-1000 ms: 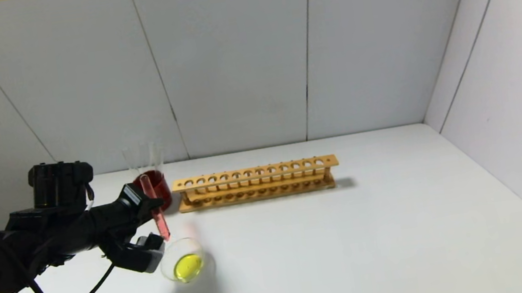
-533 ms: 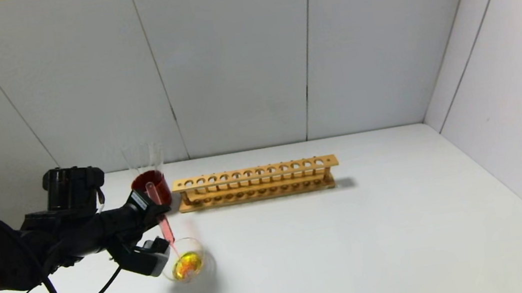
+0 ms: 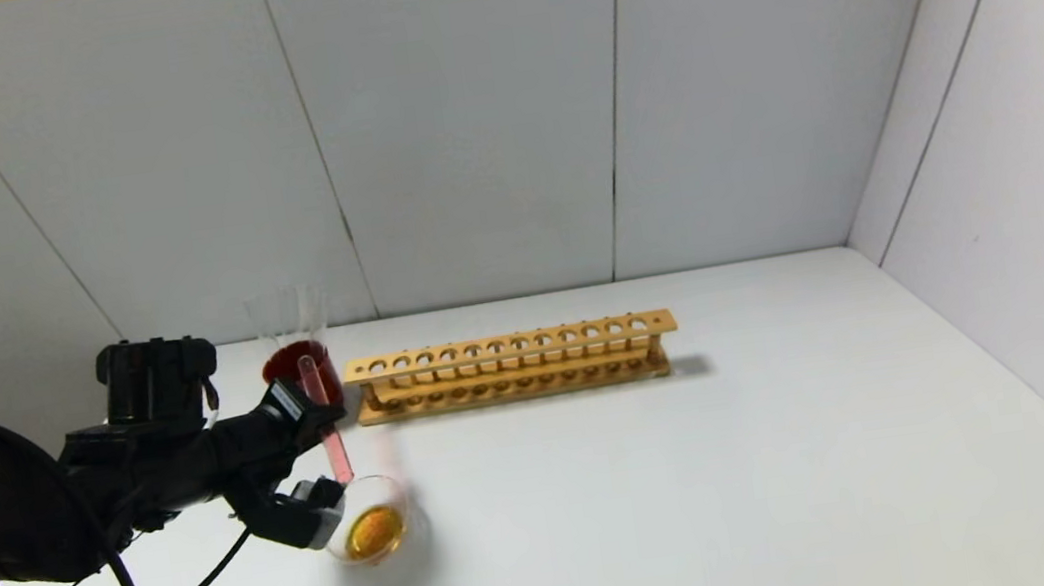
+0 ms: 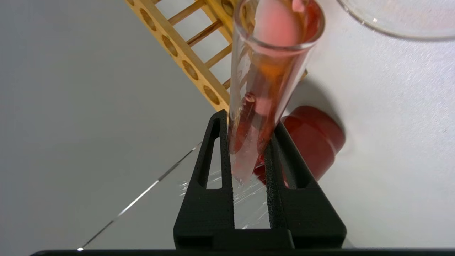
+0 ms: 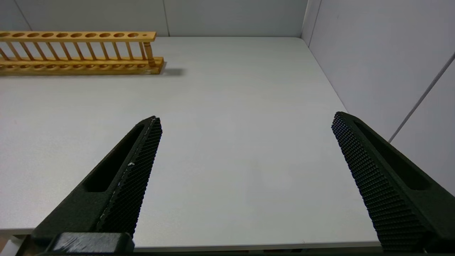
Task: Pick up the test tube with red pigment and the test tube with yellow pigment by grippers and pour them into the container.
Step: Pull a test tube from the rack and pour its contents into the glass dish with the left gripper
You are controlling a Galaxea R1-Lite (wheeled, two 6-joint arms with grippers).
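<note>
The head view looks forward and down from above the tabletop's (image 3: 707, 470) near edge, taking in its far edge and right corner. The left wrist view sits very close behind the left claw (image 4: 249, 149), facing the wooden rack (image 4: 185, 60). The right wrist view looks low across the tabletop from its near edge. All three share the rack.

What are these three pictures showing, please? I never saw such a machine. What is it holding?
It is a two-armed robot. One picture comes from its head, the other two from cameras on its wrists. The left pincer is shut on the test tube with red pigment, tipped mouth-down over the container, a glass dish holding orange liquid. The right pincer is open, holding nothing, parked over the white table. On the table also stand a wooden rack and a dark red cup.
</note>
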